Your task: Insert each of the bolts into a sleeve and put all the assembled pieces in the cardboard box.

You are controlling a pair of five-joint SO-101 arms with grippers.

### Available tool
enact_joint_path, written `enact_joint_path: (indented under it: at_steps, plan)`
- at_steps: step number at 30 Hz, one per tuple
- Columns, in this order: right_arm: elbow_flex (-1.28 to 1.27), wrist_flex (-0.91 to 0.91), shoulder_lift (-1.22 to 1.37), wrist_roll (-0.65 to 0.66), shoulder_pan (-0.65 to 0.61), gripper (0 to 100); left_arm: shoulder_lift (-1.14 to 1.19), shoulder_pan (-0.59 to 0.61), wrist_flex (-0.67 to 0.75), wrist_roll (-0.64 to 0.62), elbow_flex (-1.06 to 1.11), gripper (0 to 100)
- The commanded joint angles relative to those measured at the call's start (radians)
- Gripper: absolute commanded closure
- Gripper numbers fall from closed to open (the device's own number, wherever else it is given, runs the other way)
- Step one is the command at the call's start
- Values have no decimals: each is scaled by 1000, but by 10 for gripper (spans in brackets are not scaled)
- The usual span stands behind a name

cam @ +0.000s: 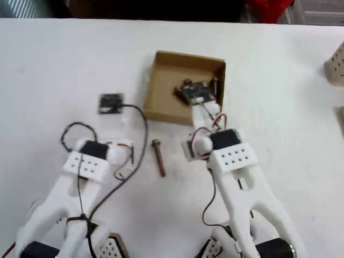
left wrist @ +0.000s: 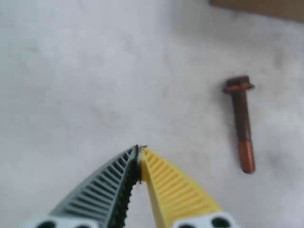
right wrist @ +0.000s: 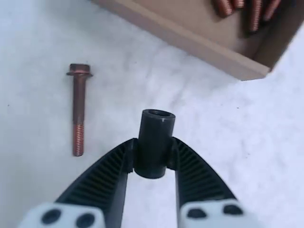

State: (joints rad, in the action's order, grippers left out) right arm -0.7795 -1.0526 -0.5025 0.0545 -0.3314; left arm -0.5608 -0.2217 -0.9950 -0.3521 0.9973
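Some threaded pieces (right wrist: 247, 12) lie in the cardboard box (cam: 161, 80), one bolt (cam: 158, 157) sits loose just near of it, right gripper (right wrist: 154, 147) clamps a sleeve (right wrist: 157, 126), left gripper (left wrist: 140, 154) pinched closed and empty, so insertion is still to do.

You see a copper-brown bolt (right wrist: 78, 111), black sleeve (right wrist: 154, 142), tan cardboard box (right wrist: 190, 42) and white tabletop (left wrist: 95, 71); your left tool (left wrist: 140, 154) is ribbed grey and yellow, your right tool (right wrist: 153, 145) ribbed black.

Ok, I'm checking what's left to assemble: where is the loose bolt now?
The bolt lies on the table between the two arms in the high view, just on the near side of the cardboard box.
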Motion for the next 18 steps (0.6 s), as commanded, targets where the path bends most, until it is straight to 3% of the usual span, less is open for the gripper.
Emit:
enact_joint_path:
  at_steps: [1,5,10,18]
  plan:
    - [-15,88,-16,14,76,982,-5,-147,-32,-18,-68,976]
    - [-8,139,51,14,142,982,1,-197,35,-114,-71,945]
    - [44,142,128,14,199,982,4,-240,68,-180,-68,792]
    - [60,143,170,21,196,982,94,-234,226,-213,-77,923]
